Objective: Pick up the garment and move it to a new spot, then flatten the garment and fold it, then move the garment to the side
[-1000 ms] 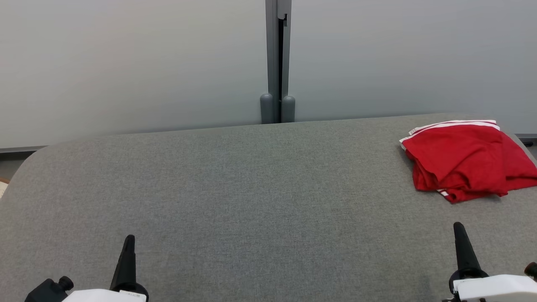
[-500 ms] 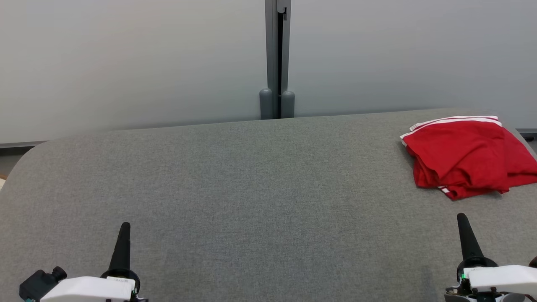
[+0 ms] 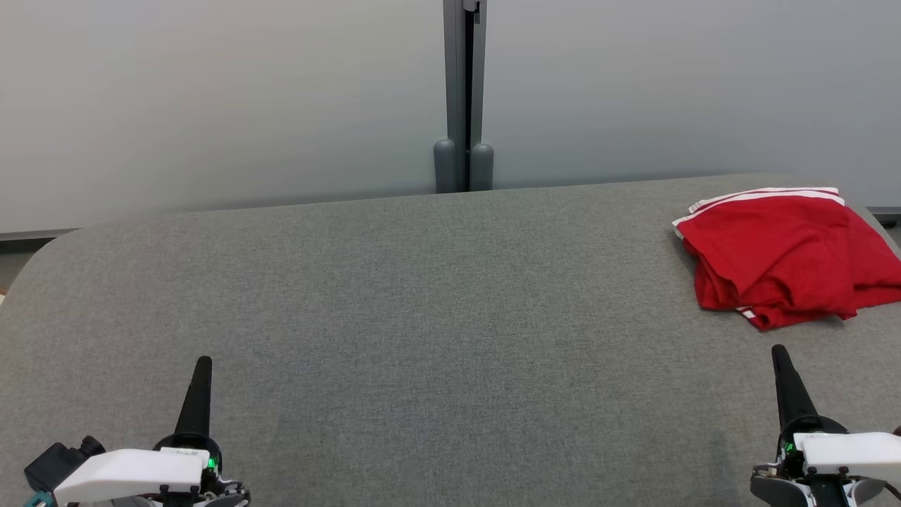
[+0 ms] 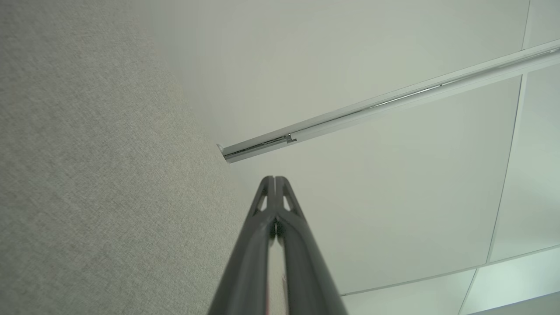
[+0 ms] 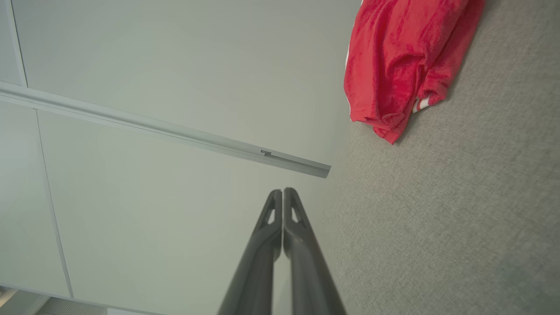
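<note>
A red garment [image 3: 785, 257] with white stripes lies folded in a loose bundle at the far right of the grey fabric surface [image 3: 422, 317]; in the right wrist view the garment [image 5: 402, 61] sits at the top right. My right gripper [image 3: 780, 352] is shut and holds nothing, a short way in front of the bundle, not touching it. At the lower left of the head view my left gripper [image 3: 203, 362] is shut too and holds nothing, far from the garment. In each wrist view the fingers press together: left gripper [image 4: 274, 179], right gripper [image 5: 282, 191].
Pale wall panels rise behind the surface, joined by a grey post [image 3: 463, 98] at the middle. The surface's rounded left corner [image 3: 42, 253] and its right edge beside the garment bound the work area.
The whole head picture has shifted up a little, so the camera has moved. Both grippers show more of their white bodies and reach slightly higher. The garment lies as before.
</note>
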{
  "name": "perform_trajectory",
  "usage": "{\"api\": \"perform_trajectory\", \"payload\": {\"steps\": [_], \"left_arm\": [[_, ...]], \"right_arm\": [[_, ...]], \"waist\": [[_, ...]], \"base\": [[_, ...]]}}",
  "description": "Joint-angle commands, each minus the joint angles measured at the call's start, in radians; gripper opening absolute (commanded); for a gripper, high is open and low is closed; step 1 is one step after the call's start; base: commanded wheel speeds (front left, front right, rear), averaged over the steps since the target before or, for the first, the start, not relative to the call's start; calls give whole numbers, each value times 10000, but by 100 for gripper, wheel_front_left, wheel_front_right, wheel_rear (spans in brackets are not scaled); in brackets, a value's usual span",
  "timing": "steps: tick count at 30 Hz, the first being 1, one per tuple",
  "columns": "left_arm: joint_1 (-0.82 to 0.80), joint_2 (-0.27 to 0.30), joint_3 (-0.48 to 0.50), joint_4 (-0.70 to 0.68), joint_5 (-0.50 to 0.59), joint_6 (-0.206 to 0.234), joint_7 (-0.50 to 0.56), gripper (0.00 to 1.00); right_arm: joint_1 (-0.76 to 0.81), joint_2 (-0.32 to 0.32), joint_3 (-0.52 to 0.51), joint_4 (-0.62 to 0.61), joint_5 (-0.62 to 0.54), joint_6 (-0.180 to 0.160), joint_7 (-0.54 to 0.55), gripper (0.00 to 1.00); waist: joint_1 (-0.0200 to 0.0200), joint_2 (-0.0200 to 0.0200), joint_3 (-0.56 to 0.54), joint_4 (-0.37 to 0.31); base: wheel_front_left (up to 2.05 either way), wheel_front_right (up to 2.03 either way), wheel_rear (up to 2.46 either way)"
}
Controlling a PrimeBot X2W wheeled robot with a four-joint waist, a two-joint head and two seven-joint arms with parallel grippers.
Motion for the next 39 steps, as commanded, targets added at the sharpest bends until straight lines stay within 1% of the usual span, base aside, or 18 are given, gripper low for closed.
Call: {"api": "perform_trajectory", "payload": {"steps": [1,28,36,39], "left_arm": [[-239,60,79,-5,-220,-78,64,0],[-930,11,471,348,-2233,-321,671,0],[-1094,-7,581,447,-2737,-399,814,0],[-1054,-21,586,445,-2681,-378,817,0]], "right_arm": [[-204,-16,-84,3,225,1,94,0],[-700,62,-463,145,2220,0,675,0],[-796,86,-576,190,2730,0,821,0],[-792,91,-584,188,2683,0,819,0]], "waist": [[0,0,15,-1],[0,0,340,-28],[0,0,435,-36],[0,0,438,-36]], "base": [[0,0,0],[0,0,0],[0,0,0],[0,0,0]]}}
